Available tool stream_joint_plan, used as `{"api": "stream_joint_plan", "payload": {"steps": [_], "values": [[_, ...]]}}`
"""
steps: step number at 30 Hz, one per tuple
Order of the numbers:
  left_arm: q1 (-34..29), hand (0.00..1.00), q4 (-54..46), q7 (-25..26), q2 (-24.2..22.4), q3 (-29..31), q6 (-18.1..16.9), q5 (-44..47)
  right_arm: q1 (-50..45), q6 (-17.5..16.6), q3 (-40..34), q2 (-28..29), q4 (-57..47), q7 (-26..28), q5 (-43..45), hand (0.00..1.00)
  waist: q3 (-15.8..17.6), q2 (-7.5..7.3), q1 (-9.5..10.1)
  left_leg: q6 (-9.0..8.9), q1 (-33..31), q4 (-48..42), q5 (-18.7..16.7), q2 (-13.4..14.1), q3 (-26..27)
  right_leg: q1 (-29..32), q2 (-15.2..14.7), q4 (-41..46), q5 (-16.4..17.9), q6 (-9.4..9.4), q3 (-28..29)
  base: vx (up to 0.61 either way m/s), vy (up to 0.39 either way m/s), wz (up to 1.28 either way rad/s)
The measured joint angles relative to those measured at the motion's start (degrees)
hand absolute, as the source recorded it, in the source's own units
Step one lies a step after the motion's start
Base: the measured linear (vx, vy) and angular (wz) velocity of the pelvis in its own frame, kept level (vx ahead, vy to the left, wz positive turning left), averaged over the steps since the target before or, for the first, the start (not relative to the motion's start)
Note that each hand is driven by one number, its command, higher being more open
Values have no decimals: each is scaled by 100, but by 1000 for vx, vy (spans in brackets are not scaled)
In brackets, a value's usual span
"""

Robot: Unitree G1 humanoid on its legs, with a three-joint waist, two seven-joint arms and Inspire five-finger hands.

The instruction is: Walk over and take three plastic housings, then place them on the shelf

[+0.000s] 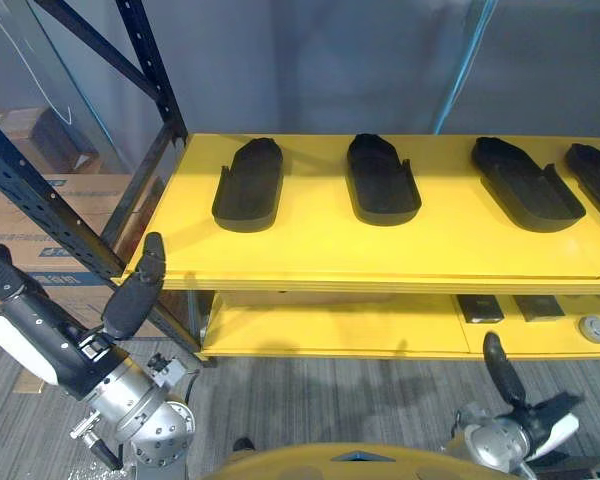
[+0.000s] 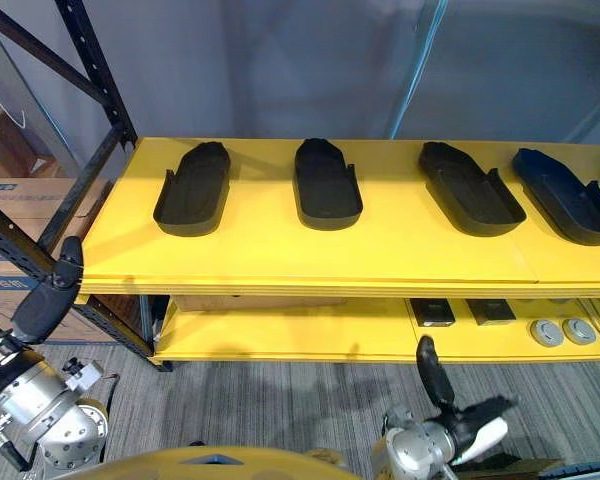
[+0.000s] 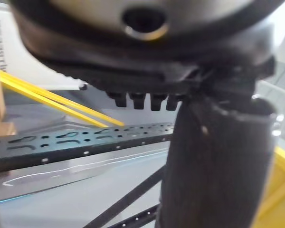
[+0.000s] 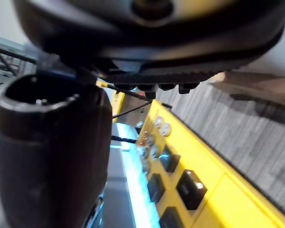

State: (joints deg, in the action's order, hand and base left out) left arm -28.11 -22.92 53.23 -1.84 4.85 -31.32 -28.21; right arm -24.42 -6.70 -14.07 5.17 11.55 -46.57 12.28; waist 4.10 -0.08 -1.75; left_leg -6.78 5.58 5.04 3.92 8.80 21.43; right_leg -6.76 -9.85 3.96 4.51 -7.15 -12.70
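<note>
Several black plastic housings lie in a row on the yellow top shelf (image 1: pixel 310 255). One housing (image 1: pixel 248 185) is at the left, a second (image 1: pixel 381 180) beside it, and a third (image 1: pixel 526 183) further right. Another housing (image 2: pixel 565 195) lies at the shelf's right end. My left hand (image 1: pixel 40 320) points upward at the left, beside the shelf's left end, open and holding nothing, its thumb (image 1: pixel 135 285) standing out. My right hand (image 1: pixel 540 420) is low at the right, open and empty, with its thumb (image 1: pixel 500 370) pointing up. Both hands are well short of the housings.
A dark blue rack upright with diagonal braces (image 1: pixel 70 225) stands at the shelf's left end, close to my left hand. Cardboard boxes (image 1: pixel 40 215) sit behind it. The lower yellow shelf (image 1: pixel 330 330) carries small dark blocks (image 1: pixel 480 307) and grey round discs (image 1: pixel 596 328). Grey carpet (image 1: pixel 330 400) lies below.
</note>
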Motion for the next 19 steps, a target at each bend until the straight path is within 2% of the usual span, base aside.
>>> {"api": "stream_joint_plan", "payload": {"steps": [2, 3, 4, 6, 7, 8, 10, 12, 14, 16, 18, 19], "values": [[51, 100, -6, 282, -3, -4, 40, -75, 0, 18, -63, 3, 461, 14, 137, 100, -10, 20, 1, 5, -3, 0, -6, 9, -6, -14, -3, -1, 1, -2, -32, -5, -4, 6], [115, 100, -6, 610, -6, 85, 192, 7, 2, 61, -153, 2, 839, 57, 272, 100, -20, 35, 0, 4, -3, 0, -7, 10, -32, -37, -7, -2, 4, -5, -69, 3, -6, 8], [133, 100, -6, 725, -6, 159, 253, 139, 4, 102, -200, 2, 976, 95, 282, 100, -24, 43, 0, 5, -7, 0, -6, 10, -48, -41, -8, -1, 5, -5, -88, 6, -8, 11], [176, 100, 31, 1032, -17, 584, 395, 757, 0, 205, -310, -1, 1336, 204, 443, 100, -24, 63, -1, 0, -15, -2, 12, 12, -89, -55, -8, -1, 10, -11, -124, 7, -5, 8], [256, 100, 182, 1217, -64, 1036, 415, 1215, -3, 298, -379, -4, 1542, 283, 454, 100, -28, 74, 2, -8, -13, -2, 20, 15, -112, -73, -8, -1, 14, -13, -145, 10, -8, 11], [352, 100, 461, 1304, -117, 1516, 418, 1764, -8, 421, -449, -4, 1705, 415, 527, 100, -29, 78, 8, -10, -8, -1, 24, 13, -150, -105, -8, -1, 19, -14, -187, 10, -10, 13], [394, 100, 1100, 1327, -176, 2076, 413, 2509, 17, 560, -518, -18, 2016, 685, 704, 100, -33, 71, 19, -11, -1, 0, 31, 1, -215, -154, -10, 1, 33, -19, -249, 3, -11, 17], [397, 100, 1914, 1158, -260, 2363, 493, 2916, 85, 717, -574, -46, 2356, 1058, 865, 100, -33, 53, 79, 10, -4, 2, 24, -12, -248, -174, -22, 4, 44, -26, -280, -7, -2, 11], [396, 100, 3128, 242, -325, 2417, 663, 3619, 169, 814, -552, -70, 2809, 1573, 884, 100, -23, 16, 227, 21, 63, 3, 36, -28, -282, -247, -56, 17, 73, -24, -321, -22, 12, 7], [400, 100, 3973, -625, -327, 2422, 952, 4183, 281, 926, -601, -100, 3021, 1976, 967, 100, -21, 1, 248, 21, 104, 4, 35, -36, -291, -240, -88, 99, 138, -21, -342, -46, 12, 6], [536, 100, 5204, -1948, -290, 2357, 1550, 4898, 496, 1056, -731, -156, 3352, 2662, 1148, 100, -56, -47, 254, 2, 115, 5, 31, -29, -289, -241, -97, 139, 194, -2, -392, -34, -4, 8], [567, 100, 5428, -2253, -279, 2338, 1755, 5028, 524, 1100, -784, -166, 3396, 2822, 1152, 100, -65, -62, 257, -5, 115, 5, 29, -29, -276, -238, -94, 142, 217, 29, -397, 0, 0, 0]]}}
